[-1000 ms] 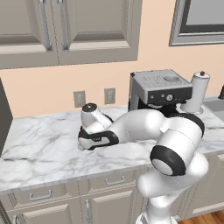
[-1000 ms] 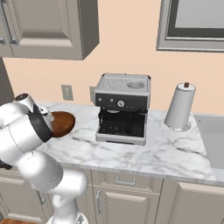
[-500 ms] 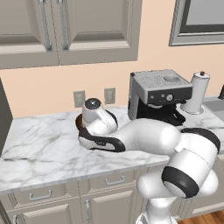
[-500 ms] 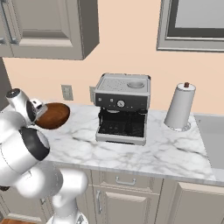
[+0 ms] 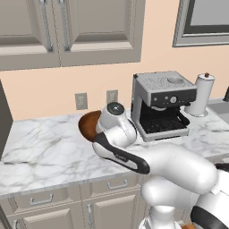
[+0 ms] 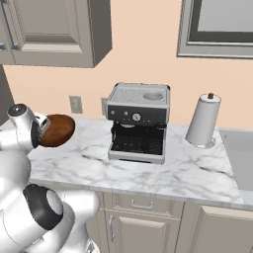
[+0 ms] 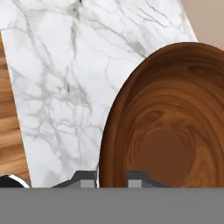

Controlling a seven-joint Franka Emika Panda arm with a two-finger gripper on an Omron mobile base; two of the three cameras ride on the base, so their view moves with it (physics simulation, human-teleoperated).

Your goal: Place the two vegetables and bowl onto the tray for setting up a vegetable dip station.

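Above bare counter (image 6: pixel 163 173), gripped bowl (image 6: pixel 56 130)

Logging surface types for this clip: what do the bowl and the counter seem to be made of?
The bowl looks like turned wood, reddish-brown with swirling grain and a smooth, faintly glossy finish. The counter looks like polished marble, white with grey veins; being rendered, it could as well be a laminate imitation.

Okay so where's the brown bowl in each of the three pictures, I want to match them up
Left base view: bowl left of centre, partly behind the robot's wrist, lifted above the marble counter.
Right base view: bowl at the left edge, over the counter.
Hand view: bowl at right, rim between the gripper tips.
Shared landmark: espresso machine, to the bowl's right.
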